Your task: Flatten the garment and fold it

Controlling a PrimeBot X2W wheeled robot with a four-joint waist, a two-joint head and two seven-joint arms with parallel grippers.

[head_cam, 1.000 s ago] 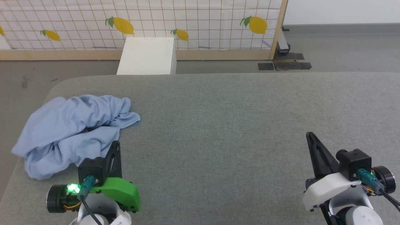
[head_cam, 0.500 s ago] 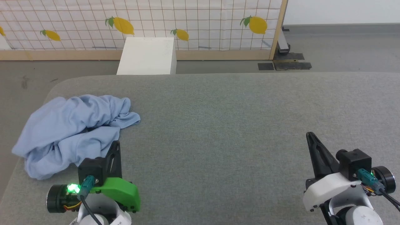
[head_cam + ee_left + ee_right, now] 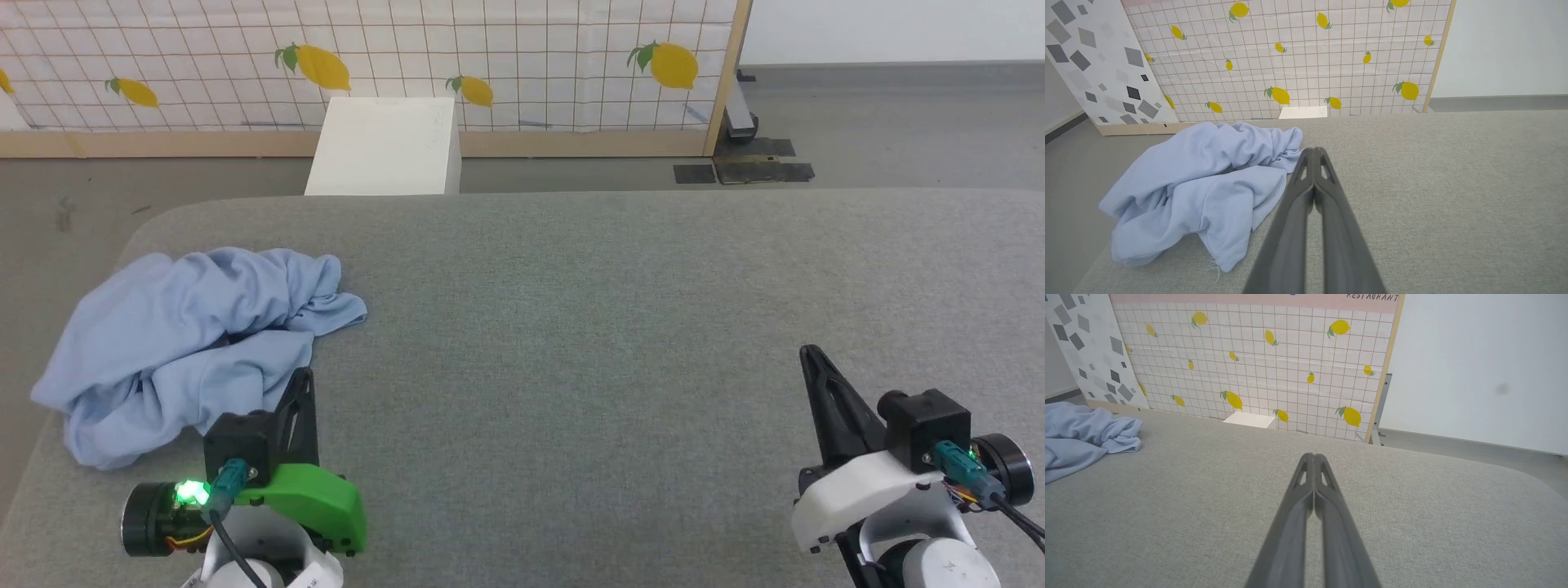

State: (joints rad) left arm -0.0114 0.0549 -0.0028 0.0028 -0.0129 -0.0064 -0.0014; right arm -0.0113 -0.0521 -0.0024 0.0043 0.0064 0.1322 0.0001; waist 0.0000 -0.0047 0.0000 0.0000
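The garment [image 3: 188,335] is a light blue shirt lying crumpled in a heap at the left end of the grey padded table [image 3: 571,327]; its collar and logo are hidden in the folds. My left gripper [image 3: 305,377] stands shut and empty just right of the heap's near edge, not touching it. The left wrist view shows the garment [image 3: 1204,183] to the left of the shut left gripper [image 3: 1314,152]. My right gripper [image 3: 808,353] is shut and empty far to the right. In the right wrist view the garment [image 3: 1081,433] lies at the far left, well away from the right gripper [image 3: 1313,456].
A white box [image 3: 384,147] stands on the floor behind the table, against a lemon-patterned grid panel [image 3: 490,49] with a wooden frame. The table's rounded left corner [image 3: 139,237] is close to the garment. Bare grey surface spreads between the two grippers.
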